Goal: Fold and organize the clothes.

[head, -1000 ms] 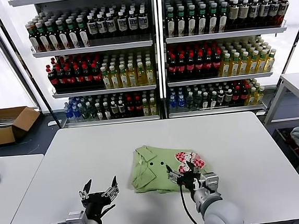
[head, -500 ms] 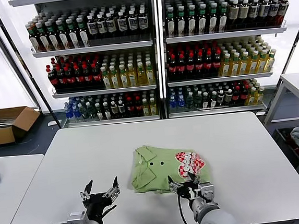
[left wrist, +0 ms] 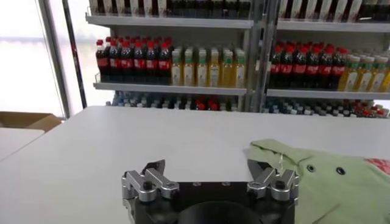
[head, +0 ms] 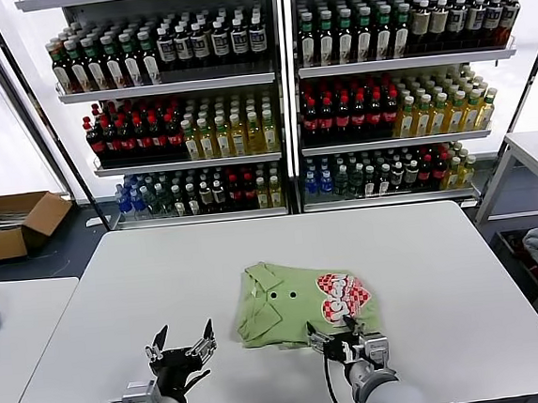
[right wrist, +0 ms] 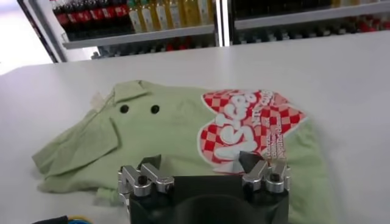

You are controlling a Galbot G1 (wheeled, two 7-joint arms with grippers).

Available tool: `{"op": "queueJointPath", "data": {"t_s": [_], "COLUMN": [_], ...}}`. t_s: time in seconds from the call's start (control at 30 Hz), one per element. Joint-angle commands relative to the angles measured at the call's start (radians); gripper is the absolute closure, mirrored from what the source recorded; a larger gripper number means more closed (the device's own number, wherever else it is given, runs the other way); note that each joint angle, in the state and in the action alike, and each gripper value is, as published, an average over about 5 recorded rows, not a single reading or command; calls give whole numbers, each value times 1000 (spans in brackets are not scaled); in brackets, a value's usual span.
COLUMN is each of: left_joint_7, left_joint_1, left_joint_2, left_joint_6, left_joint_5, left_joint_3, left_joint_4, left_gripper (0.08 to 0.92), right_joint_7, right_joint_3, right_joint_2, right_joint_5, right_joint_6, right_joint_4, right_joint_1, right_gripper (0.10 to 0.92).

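A light green polo shirt [head: 297, 305] lies folded on the white table [head: 162, 277], collar to the left, red-and-white checkered print [head: 343, 296] to the right. It also shows in the right wrist view [right wrist: 177, 134] and at the edge of the left wrist view [left wrist: 329, 182]. My right gripper [head: 343, 343] is open and empty, over the near part of the shirt. My left gripper [head: 180, 346] is open and empty near the table's front edge, left of the shirt.
Shelves of bottles [head: 279, 97] stand behind the table. A cardboard box [head: 7, 224] lies on the floor at the far left. A second table [head: 16, 327] is at the left, with a rack [head: 537, 244] holding cloth at the right.
My right gripper has drawn back from over the shirt's print toward the table's front edge. The shirt lies as before. The left gripper has barely moved.
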Motion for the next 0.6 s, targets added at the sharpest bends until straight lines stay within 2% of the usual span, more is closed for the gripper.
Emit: {"op": "queueJointPath", "data": {"t_s": [0.03, 0.4, 0.6], "left_joint_7": [2, 4, 4], "left_joint_1": [-1, 13, 19], "left_joint_2": [-8, -6, -4], "left_joint_6": [-4, -10, -10], "left_joint_5": [2, 12, 11], "left_joint_3": [9, 14, 7], "left_joint_4": [3, -9, -18], "left_gripper": [177, 177, 177], "right_joint_7": [-15, 19, 27], "right_joint_3": [58, 6, -10], "right_joint_2": [7, 163, 174], "right_joint_5": [-103, -203, -230], "right_joint_6": [2, 1, 0], "right_joint_4": [138, -155, -255], "right_joint_1": [7, 182, 205], "right_gripper": [203, 203, 203]}}
